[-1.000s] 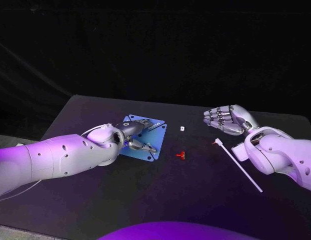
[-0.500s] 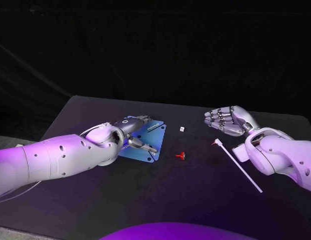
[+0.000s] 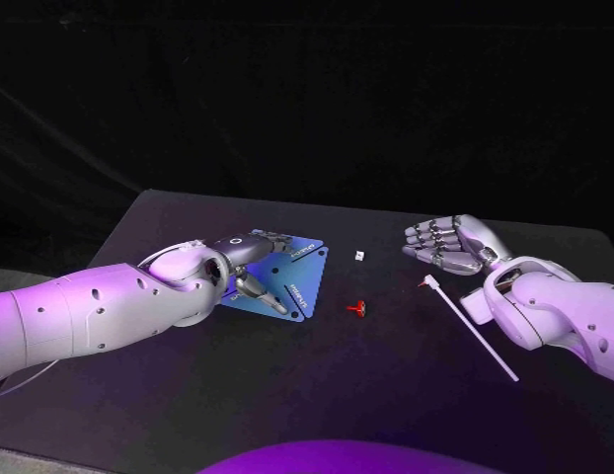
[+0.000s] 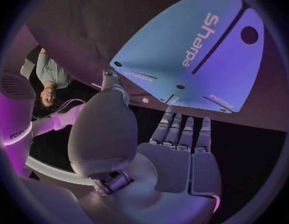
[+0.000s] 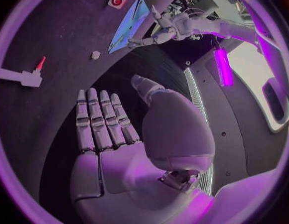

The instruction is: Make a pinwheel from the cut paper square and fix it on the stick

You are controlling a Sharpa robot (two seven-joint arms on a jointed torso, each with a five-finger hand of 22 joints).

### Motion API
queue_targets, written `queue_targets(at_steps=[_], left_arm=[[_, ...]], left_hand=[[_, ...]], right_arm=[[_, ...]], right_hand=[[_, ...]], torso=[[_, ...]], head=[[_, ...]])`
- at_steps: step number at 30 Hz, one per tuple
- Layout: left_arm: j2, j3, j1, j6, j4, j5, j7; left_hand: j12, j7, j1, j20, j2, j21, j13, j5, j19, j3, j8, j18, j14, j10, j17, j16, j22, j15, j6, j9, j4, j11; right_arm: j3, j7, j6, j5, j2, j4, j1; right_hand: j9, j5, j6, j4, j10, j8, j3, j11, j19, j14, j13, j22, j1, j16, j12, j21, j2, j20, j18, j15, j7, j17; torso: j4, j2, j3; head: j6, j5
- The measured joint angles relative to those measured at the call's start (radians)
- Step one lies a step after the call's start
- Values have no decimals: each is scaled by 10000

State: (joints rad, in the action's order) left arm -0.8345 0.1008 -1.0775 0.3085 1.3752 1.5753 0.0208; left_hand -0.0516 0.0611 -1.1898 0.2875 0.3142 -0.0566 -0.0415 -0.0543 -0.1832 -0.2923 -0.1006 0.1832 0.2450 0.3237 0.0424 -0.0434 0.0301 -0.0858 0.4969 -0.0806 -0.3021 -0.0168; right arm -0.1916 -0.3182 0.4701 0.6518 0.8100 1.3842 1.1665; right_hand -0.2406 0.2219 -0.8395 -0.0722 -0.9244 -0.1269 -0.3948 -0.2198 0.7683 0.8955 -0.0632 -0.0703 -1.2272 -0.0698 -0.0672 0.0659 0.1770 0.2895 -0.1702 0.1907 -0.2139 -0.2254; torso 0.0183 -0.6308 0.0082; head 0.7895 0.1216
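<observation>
While your left hand point(image 3: 251, 269) works at the blue paper square point(image 3: 300, 272), fingers laid out straight along its edge and thumb by a corner, I cannot tell whether it truly grips. Just beside the paper lies the red pin point(image 3: 354, 307). Beyond that is the white stick point(image 3: 471, 329), its long axis running back toward you. Your right hand point(image 3: 449, 243), fingers apart and empty, hovers nearest the stick's far tip.

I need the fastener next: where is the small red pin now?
Head view: the red pin lies on the table between the blue paper square and the white stick, touching neither.
</observation>
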Motion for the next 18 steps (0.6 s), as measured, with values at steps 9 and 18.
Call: queue_targets(at_steps=[9,18], left_arm=[[-17,-15,-59,-463,-342,932,-377],[266,-13,-59,-351,-689,1264,-655]], left_hand=[[288,-720,-38,22,5,307,194,0,904,0,650,-374,-1258,-1464,-223,205,-113,157,-2303,395,0,530],[334,-1566,-38,2,5,352,242,0,993,0,793,-527,-1593,-2146,-257,243,-121,212,-3544,586,0,435]], right_arm=[[0,219,-27,707,-37,-74,-43],[0,368,-31,1094,-49,-77,-56]], right_hand=[[206,-108,217,37,352,45,829,-71,-857,-277,0,118,-86,0,0,-41,-87,4,0,72,37,326],[234,-108,232,4,388,45,926,-108,-992,-313,-1,118,-133,0,0,-41,-138,2,0,109,52,376]], torso=[[0,-15,-6],[-18,-46,-40]], head=[[-24,28],[-65,19]])
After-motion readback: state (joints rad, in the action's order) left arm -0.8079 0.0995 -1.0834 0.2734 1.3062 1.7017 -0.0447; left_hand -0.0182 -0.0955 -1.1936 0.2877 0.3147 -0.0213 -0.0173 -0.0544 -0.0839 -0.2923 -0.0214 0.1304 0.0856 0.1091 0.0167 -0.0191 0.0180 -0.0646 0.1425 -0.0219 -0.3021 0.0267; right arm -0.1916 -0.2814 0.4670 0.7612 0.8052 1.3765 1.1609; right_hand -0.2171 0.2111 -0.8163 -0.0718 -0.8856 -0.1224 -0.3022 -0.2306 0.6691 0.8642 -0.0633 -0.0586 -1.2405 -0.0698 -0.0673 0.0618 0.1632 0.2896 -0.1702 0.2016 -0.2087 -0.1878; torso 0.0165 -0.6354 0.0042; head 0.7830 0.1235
